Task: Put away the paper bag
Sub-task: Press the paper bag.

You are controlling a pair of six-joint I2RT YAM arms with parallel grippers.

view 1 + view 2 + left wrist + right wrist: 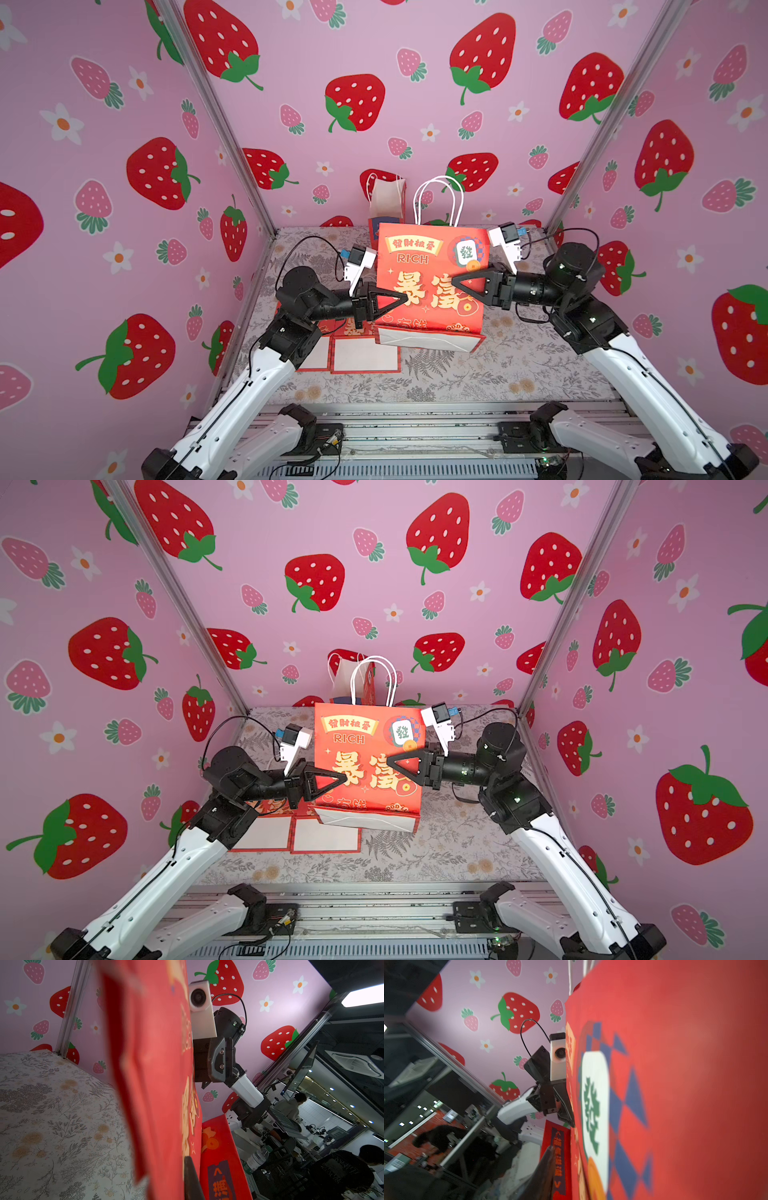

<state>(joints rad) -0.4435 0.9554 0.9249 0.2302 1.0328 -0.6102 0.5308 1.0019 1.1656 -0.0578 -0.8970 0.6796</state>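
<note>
Standing upright mid-worktop (519, 374), the paper bag (432, 286) has flat red sheets (361, 353) beside its left edge. Left gripper (405, 298) fingers pinch that edge; right gripper (454, 279) fingers' spacing is indiscernible against its front.

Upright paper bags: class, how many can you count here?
2. The large red paper bag is mid-table; a smaller red-and-white paper bag stands behind it, partly hidden. More could be hidden.

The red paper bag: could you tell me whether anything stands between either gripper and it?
Nothing visible does. In both top views the left gripper and the right gripper already lie against the front face of the upright red paper bag from opposite sides, with no object between.
</note>
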